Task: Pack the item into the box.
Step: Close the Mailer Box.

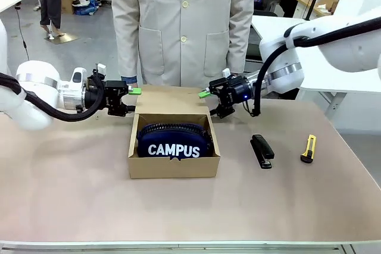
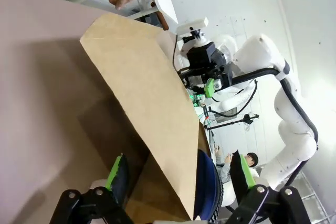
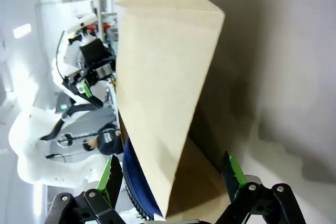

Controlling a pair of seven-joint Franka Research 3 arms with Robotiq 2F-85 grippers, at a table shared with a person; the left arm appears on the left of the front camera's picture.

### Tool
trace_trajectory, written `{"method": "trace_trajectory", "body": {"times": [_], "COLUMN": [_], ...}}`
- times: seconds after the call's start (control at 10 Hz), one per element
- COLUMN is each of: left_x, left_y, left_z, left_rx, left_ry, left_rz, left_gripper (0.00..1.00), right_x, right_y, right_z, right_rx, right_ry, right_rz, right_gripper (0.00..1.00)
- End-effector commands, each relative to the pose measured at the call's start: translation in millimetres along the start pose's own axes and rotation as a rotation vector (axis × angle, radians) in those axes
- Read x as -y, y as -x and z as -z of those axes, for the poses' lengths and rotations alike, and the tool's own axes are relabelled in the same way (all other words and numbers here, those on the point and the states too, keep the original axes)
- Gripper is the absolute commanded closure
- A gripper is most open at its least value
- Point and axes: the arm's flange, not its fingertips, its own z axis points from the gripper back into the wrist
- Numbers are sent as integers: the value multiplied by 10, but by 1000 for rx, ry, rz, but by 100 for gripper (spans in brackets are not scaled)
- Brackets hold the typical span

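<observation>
**A:** Where do we stand with the pouch (image 1: pixel 174 147)?

**B:** It lies inside the box (image 1: pixel 172 168) with "CAMPUS" facing our side. The box sits mid-surface (image 1: pixel 71 194), a little toward the far edge where the person (image 1: pixel 183 28) stands. We judge the packing done except for the closing, since the lid flap (image 1: pixel 171 100) stands raised at the box's far wall.

**A:** And our fingers?

**B:** Both pairs are spread wide and pinch nothing. The left fingers (image 1: pixel 134 92) hang just beside the flap's left far corner, and the right fingers (image 1: pixel 205 94) just beside its right one. In the wrist views the flap's edge runs up between each pair, but we cannot tell whether any pad touches the cardboard.

**A:** So what could go wrong?

**B:** Three things, we think. If one side pushes sooner or harder than the other, the flap may twist, and the light box may slide or turn toward the near edge. The pouch looks plump and nearly fills the box, so the flap may stall on it or spring back up. And if we clamp the flap's edge, the thin board could crease.

**A:** The stapler (image 1: pixel 262 151) and the yellow knife (image 1: pixel 308 149)?

**B:** They are well apart from the box, toward the right edge. We doubt a skidding box would reach them.
</observation>
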Motion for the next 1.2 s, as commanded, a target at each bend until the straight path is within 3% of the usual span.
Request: {"method": "trace_trajectory", "body": {"times": [0.0,0.1,0.5,0.6,0.7,0.8,0.9,1.0,1.1], "left_x": [-29,-28,-16,-13,3,10,18,27,35], "left_y": [36,59,94,96,101,96,91,93,90], "left_z": [67,84,107,107,115,113,122,110,98], "left_rx": [53,47,32,5,4,7,9,10,15], "left_ry": [45,55,95,92,106,109,104,114,109], "left_rz": [47,46,50,49,41,41,45,47,46], "left_gripper": [0,0,0,15,20,35,39,55,55], "right_x": [-24,-24,-16,-12,8,30,42,42,27], "right_y": [-33,-7,25,41,54,73,95,146,218], "right_z": [169,183,140,133,101,75,59,34,2], "right_rx": [47,104,107,88,85,88,87,103,82], "right_ry": [-55,-56,-109,-91,-95,-94,-90,-88,-83], "right_rz": [35,43,81,73,86,83,82,72,52], "right_gripper": [0,0,0,20,20,39,25,59,59]}}
